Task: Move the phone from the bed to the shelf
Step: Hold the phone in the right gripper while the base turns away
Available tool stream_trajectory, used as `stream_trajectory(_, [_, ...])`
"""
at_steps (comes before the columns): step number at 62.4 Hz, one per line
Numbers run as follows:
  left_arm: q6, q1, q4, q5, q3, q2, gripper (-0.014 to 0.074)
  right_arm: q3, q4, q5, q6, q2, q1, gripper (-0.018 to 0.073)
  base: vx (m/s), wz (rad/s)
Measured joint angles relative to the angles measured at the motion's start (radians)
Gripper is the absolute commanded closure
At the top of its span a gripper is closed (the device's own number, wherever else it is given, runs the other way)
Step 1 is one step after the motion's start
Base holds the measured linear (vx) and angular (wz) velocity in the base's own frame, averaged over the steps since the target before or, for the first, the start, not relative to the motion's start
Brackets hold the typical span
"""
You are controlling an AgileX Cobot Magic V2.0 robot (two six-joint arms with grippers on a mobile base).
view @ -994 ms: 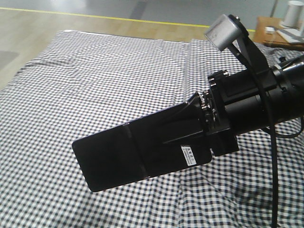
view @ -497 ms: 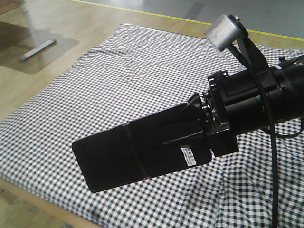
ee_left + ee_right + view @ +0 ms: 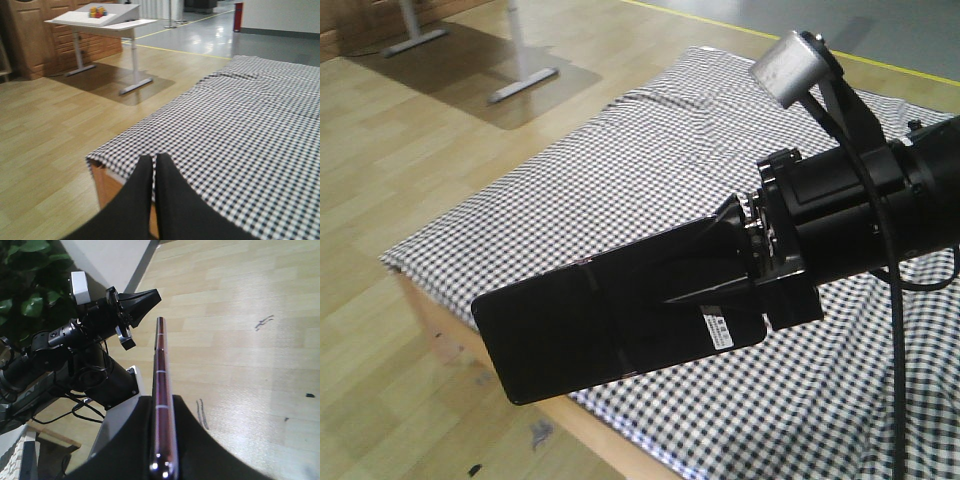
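Projecting lengthwise beyond the right gripper point(image 3: 705, 275), whose jaws clamp its stickered end, the phone point(image 3: 560, 335) overhangs the edge of the bed point(image 3: 650, 150) (left gripper point(image 3: 153, 190) closed, empty).

Even, fairly bright indoor light fills all three views. In the front view the phone point(image 3: 610, 325) is a flat black mass with hardly any detail, while the checks of the bed point(image 3: 650, 170) are sharp. In the left wrist view a soft shadow lies on the floor point(image 3: 50, 130) under the white counter point(image 3: 100, 20). The far grey floor shows glare, and the left end effector point(image 3: 153, 162) is dark and soft. In the right wrist view the phone's rim glints pink, its near end blurred; the plant point(image 3: 22, 275) is dim.
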Motion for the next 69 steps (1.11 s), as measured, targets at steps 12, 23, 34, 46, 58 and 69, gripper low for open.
stream_trajectory(12, [0.0,0.0,0.0,0.0,0.0,0.0,0.0595,0.0,0.0,0.0,0.0,0.0,0.0,0.0561,-0.12,0.47])
stream_trajectory(23, [0.0,0.0,0.0,0.0,0.0,0.0,0.0595,0.0,0.0,0.0,0.0,0.0,0.0,0.0561,-0.13,0.52])
stream_trajectory(34, [0.0,0.0,0.0,0.0,0.0,0.0,0.0595,0.0,0.0,0.0,0.0,0.0,0.0,0.0561,-0.14,0.55])
stream_trajectory(46, [0.0,0.0,0.0,0.0,0.0,0.0,0.0595,0.0,0.0,0.0,0.0,0.0,0.0,0.0561,-0.15,0.58])
stream_trajectory(58, [0.0,0.0,0.0,0.0,0.0,0.0,0.0595,0.0,0.0,0.0,0.0,0.0,0.0,0.0561,-0.15,0.58])
stream_trajectory(69, [0.0,0.0,0.0,0.0,0.0,0.0,0.0595,0.0,0.0,0.0,0.0,0.0,0.0,0.0561,-0.15,0.58])
